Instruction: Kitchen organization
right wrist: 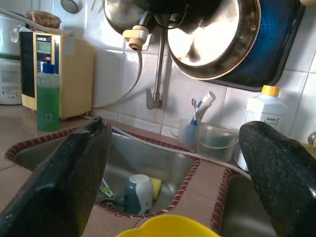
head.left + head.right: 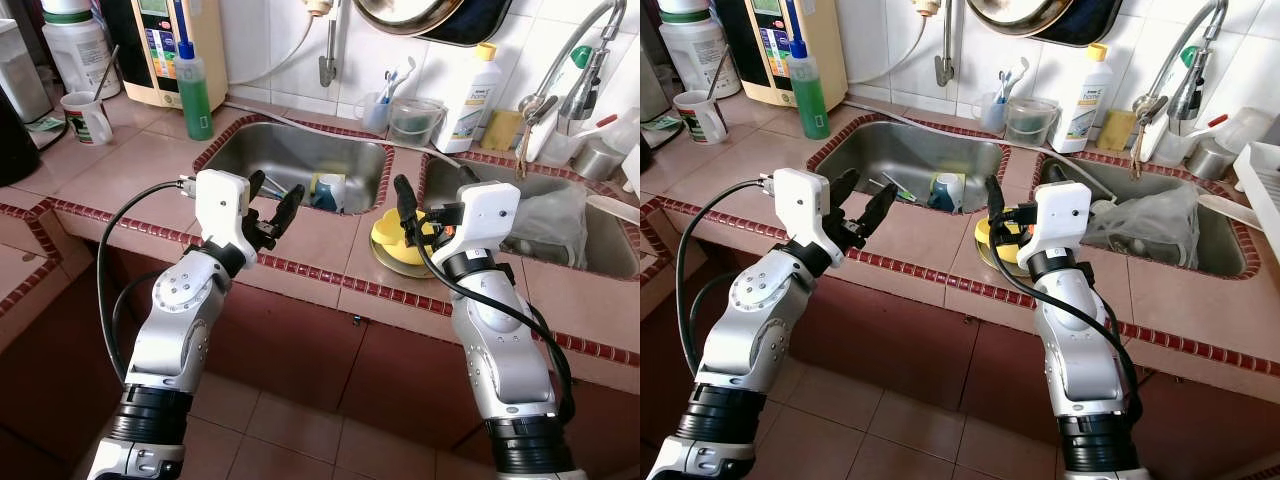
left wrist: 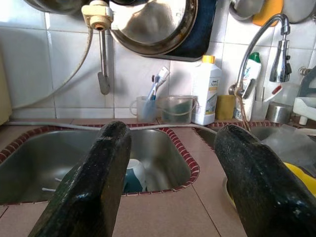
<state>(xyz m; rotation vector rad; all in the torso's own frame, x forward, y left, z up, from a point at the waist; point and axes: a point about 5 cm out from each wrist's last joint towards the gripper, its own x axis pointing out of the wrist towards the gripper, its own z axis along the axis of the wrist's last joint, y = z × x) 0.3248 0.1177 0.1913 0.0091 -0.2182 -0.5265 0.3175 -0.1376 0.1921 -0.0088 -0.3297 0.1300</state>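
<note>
Hovering over the front edge of the tiled surface (image 2: 330, 240), we hold both claws wide and empty: the left claw (image 2: 274, 208) before the left sink basin (image 2: 290, 150), the right claw (image 2: 408, 212) just above the yellow bowl (image 2: 392, 232). That bowl sits on a plate (image 2: 392, 262) on the strip of surface between the two basins, near its front edge. We judge it light, rigid plastic, probably slick if wet, so we would pinch its rim on the near side, one finger inside and one outside. A mug (image 2: 328, 190) lies in the left basin beside a yellow sponge (image 2: 316, 182); it looks ceramic, heavier and breakable, best taken across its wall or by the handle.
</note>
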